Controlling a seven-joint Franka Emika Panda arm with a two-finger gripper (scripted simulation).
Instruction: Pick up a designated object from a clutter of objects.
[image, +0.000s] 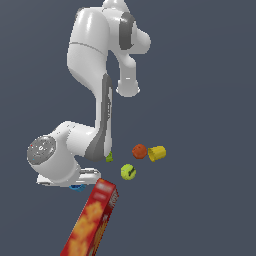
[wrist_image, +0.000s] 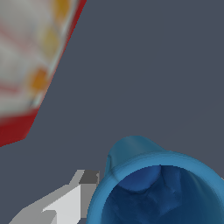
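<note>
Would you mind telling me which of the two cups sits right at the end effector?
The blue cup, beside an end effector finger; the yellow cup lies apart.

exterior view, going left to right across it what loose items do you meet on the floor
blue cup → red cracker box → tiny green piece → yellow-green tennis ball → orange ball → yellow cup

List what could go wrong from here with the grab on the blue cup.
1. In the wrist view one finger sits outside the blue cup's rim; the other is out of frame, so the jaws may be misaligned and tip the cup.
2. The cracker box lies close by; the arm could nudge it.
3. The exterior view mostly hides the cup, so alignment is hard to confirm.
</note>
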